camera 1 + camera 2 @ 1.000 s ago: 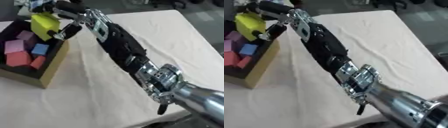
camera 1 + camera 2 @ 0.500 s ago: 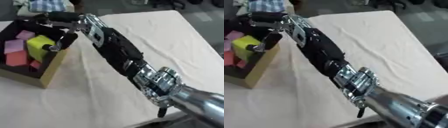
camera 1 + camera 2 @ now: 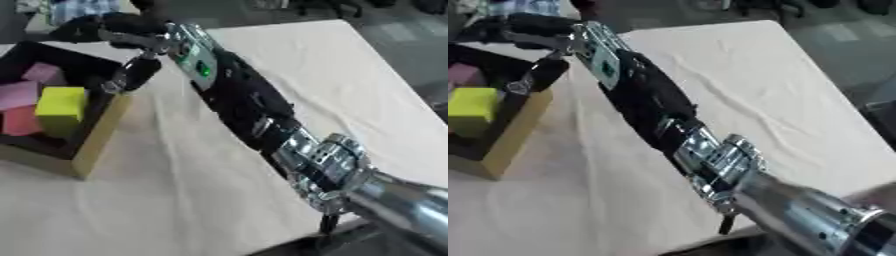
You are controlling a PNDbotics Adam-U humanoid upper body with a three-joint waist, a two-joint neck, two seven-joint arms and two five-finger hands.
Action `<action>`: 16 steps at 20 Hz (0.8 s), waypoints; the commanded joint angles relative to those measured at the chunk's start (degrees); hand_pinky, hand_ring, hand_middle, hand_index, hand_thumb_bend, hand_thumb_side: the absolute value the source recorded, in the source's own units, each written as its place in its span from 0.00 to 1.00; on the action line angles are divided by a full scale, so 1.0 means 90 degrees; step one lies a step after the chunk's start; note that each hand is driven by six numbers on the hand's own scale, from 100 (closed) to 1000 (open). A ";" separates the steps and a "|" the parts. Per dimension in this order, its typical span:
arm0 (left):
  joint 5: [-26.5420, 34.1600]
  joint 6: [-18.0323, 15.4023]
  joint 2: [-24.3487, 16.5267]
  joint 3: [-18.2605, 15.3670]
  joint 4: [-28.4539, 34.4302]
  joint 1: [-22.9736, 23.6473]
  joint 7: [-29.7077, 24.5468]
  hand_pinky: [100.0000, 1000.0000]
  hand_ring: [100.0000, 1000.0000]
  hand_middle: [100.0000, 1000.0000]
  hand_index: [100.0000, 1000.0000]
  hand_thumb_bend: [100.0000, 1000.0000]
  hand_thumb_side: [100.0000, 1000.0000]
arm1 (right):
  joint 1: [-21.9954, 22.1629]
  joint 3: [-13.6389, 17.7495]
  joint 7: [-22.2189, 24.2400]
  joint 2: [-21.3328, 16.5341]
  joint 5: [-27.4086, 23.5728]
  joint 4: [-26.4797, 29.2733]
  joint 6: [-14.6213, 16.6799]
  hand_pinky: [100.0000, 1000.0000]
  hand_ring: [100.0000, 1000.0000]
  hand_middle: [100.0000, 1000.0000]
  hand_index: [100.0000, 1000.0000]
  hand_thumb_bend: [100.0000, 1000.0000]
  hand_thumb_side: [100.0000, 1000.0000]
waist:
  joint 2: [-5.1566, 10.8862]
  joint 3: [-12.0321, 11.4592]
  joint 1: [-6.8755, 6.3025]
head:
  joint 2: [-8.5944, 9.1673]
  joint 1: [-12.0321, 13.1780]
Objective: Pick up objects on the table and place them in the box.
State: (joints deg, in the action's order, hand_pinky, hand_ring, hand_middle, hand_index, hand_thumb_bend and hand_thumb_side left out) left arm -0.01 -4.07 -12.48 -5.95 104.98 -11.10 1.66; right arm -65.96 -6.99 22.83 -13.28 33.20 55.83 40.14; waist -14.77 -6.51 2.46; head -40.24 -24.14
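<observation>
Resting in the box [image 3: 96, 142] at far left, the yellow block [image 3: 59, 107] is delivered; right hand [image 3: 122, 40] hovers above, fingers apart and empty.

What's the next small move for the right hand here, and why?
Probably lift the right hand up and draw it back from the box. The yellow block already sits inside among the pink blocks, apart from the hand's spread fingers, so nothing is left to release. The cloth-covered table shows no other object in view, so retreat comes before any new reach.
</observation>
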 commanded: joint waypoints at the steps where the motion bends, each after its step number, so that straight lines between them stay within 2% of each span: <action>1: -0.0027 0.0000 -0.0112 -0.0086 0.0131 -0.0022 0.0070 0.83 0.67 0.63 0.86 0.00 0.67 | 0.0017 0.0142 -0.0127 -0.0543 -0.0978 0.0811 -0.0304 0.80 0.81 0.83 0.97 0.00 0.26 | 0.0177 0.0072 0.0019 | 0.0004 0.0090; 2: -0.0030 0.0001 -0.0116 -0.0098 0.0135 -0.0019 0.0085 0.83 0.67 0.63 0.86 0.00 0.66 | 0.0112 0.0185 -0.0186 -0.0675 -0.1290 0.1059 -0.0460 0.78 0.79 0.82 0.97 0.00 0.28 | 0.0178 0.0115 0.0021 | 0.0001 0.0122; 3: -0.0033 0.0002 -0.0121 -0.0109 0.0139 -0.0018 0.0101 0.83 0.67 0.63 0.86 0.00 0.67 | 0.0236 0.0241 -0.0279 -0.0812 -0.1605 0.1320 -0.0633 0.78 0.78 0.81 0.97 0.00 0.24 | 0.0179 0.0161 0.0024 | -0.0002 0.0162; 8: -0.0057 0.0019 -0.0137 -0.0155 0.0149 0.0005 0.0158 0.83 0.67 0.63 0.86 0.00 0.67 | 0.1038 0.0590 -0.0912 -0.1258 -0.2998 0.2367 -0.1574 0.73 0.71 0.76 0.96 0.00 0.29 | 0.0185 0.0410 0.0024 | -0.0014 0.0376; 12: -0.0064 0.0023 -0.0145 -0.0178 0.0146 0.0014 0.0188 0.83 0.67 0.63 0.86 0.00 0.67 | 0.1743 0.0876 -0.1373 -0.1285 -0.3706 0.3007 -0.2067 0.71 0.67 0.73 0.93 0.00 0.37 | 0.0215 0.0524 0.0008 | -0.0032 0.0582; 16: -0.0067 0.0036 -0.0145 -0.0193 0.0111 0.0053 0.0218 0.83 0.67 0.62 0.86 0.00 0.67 | 0.2544 0.1223 -0.1747 -0.1035 -0.4262 0.3681 -0.2437 0.69 0.64 0.71 0.91 0.00 0.43 | 0.0272 0.0586 -0.0004 | -0.0088 0.0947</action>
State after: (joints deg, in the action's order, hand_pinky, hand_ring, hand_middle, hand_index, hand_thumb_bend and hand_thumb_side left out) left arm -0.36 -3.75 -12.54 -7.16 105.23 -10.45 3.35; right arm -42.42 2.66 8.13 -22.23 -3.35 86.11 19.24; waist -14.12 -1.20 2.46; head -40.79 -16.60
